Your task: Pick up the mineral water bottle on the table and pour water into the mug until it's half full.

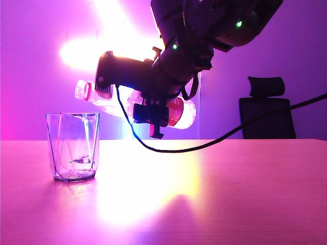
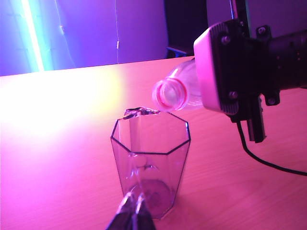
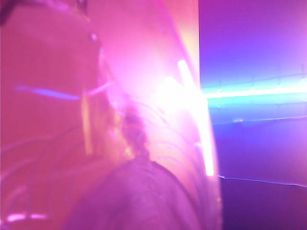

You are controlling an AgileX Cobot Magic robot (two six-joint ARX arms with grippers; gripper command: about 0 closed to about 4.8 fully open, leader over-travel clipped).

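Clear plastic, the mineral water bottle (image 1: pixel 134 104) lies almost level in the right end effector (image 1: pixel 149 121), clamped at its label, mouth just above the mug (image 1: pixel 73 146) on the bench (image 1: pixel 214 194). We judge overshoot likely — a sudden gush splashes past the rim. Left end effector (image 2: pixel 133 211) is pressed together beside the mug.

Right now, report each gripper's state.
Left gripper: shut, holding nothing, low in front of the mug.
Right gripper: shut on the mineral water bottle, tipped over the mug.
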